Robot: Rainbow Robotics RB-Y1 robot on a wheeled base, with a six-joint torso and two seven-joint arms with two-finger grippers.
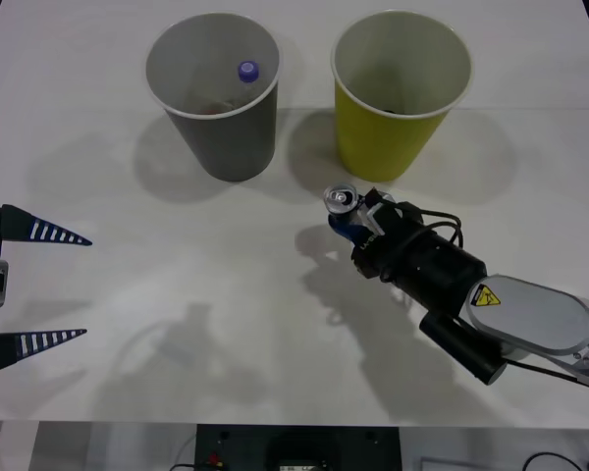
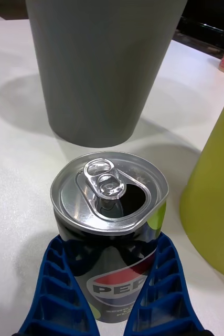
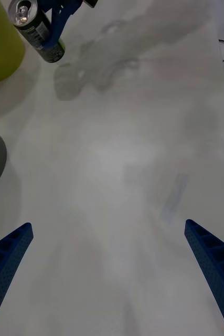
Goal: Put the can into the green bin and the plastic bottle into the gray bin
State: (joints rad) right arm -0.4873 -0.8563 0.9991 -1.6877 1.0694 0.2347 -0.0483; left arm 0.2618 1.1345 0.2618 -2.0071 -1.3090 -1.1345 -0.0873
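Since the right gripper (image 2: 112, 315) already has its blue ribbed fingers (image 2: 64, 294) clamped on the lower body of the can (image 2: 112, 220), one on each side, the grab itself looks sorted. The can sits upright in the grip, just in front of the green bin (image 1: 398, 147) and near its base.

Handling-wise, my guess: the tab is popped and the mouth is open, so it's probably empty or close to it, meaning light. Thin aluminium like that dents easily and the wall is smooth, so a firm-but-not-crushing hold low on the body, like it has now, seems right. I'd keep it upright in case there's a dribble left inside.

Around it: the gray bin (image 1: 216, 118) stands to the left of the green one, with the plastic bottle (image 1: 247, 71) already inside, cap showing. The green bin's wall is the main obstacle, being much taller than the can, so the can has to go up over the rim.

The left gripper (image 1: 39, 285) is parked at the table's left edge, wide open, holding nothing.
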